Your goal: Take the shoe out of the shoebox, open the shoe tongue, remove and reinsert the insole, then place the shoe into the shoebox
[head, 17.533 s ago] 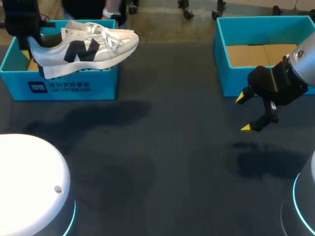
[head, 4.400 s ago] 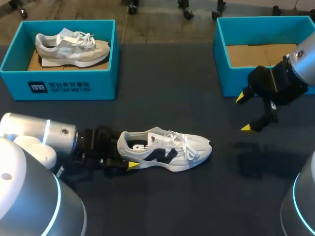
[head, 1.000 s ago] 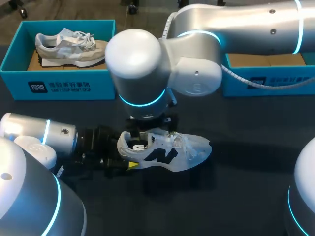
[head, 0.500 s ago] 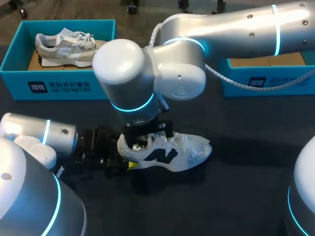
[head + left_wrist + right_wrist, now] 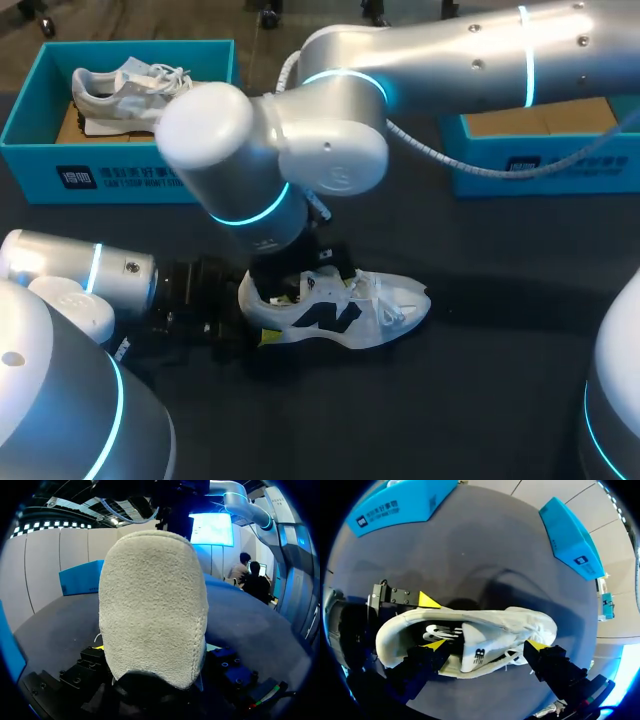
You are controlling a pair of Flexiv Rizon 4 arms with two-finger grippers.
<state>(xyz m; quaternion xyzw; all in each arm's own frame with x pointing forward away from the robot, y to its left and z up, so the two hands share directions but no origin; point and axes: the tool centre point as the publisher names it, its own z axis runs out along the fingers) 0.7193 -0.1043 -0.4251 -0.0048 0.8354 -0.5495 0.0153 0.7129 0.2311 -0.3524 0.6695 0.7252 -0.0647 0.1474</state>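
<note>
Nearest me, my left gripper [image 5: 256, 320] is clamping the shoe [image 5: 350, 312] by the heel [image 5: 152, 605], a finger on either side. The shoe is lying on the table [image 5: 450, 400] with its long axis running across, heel to my left, toe to my right. My right gripper [image 5: 486, 646] is hanging over it, spread wide along that axis: one tip inside the mouth, the other by the laces [image 5: 378, 298], the tongue [image 5: 472, 655] between them. Further back, the shoebox [image 5: 120, 172] is sitting well apart.

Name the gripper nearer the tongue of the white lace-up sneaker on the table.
Right. The right gripper straddles the tongue, one fingertip inside the white sneaker; the left gripper grips its heel.
</note>
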